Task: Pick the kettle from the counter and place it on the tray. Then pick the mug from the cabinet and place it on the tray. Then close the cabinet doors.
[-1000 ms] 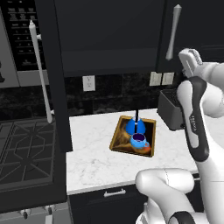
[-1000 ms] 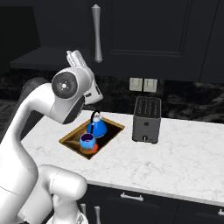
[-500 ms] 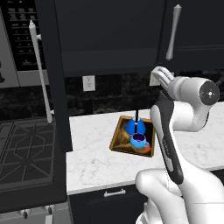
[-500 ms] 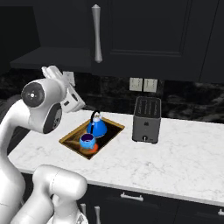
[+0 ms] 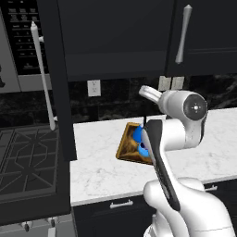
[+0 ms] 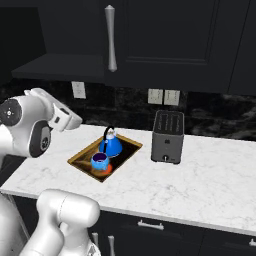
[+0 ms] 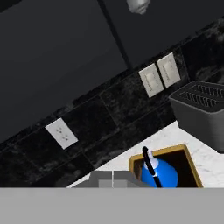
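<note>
The golden-brown tray [image 6: 125, 148] lies on the white marble counter [image 6: 210, 175]. In it stand the cone-shaped blue kettle [image 6: 110, 145] and, in front of it, the small blue mug [image 6: 100, 161]. In the left base view my arm covers only the right part of the tray [image 5: 126, 147] and of the kettle [image 5: 137, 134]. My gripper [image 7: 113, 178] hangs above the counter left of the tray, fingers together and holding nothing. The cabinet's left door [image 5: 59, 92] stands open with its bar handle [image 5: 42, 78] facing out, showing the shelf [image 6: 60, 65]. The right door [image 6: 165, 40] is closed.
A dark grey toaster [image 6: 167, 136] stands right of the tray. Wall outlets [image 6: 164, 96] sit on the black backsplash. A stove top [image 5: 28, 157] and a microwave [image 5: 18, 41] lie left of the open door.
My arm has swung from up by the right door's handle down and to the left, and now sits over the counter's left part. Kettle, mug and doors have not moved.
</note>
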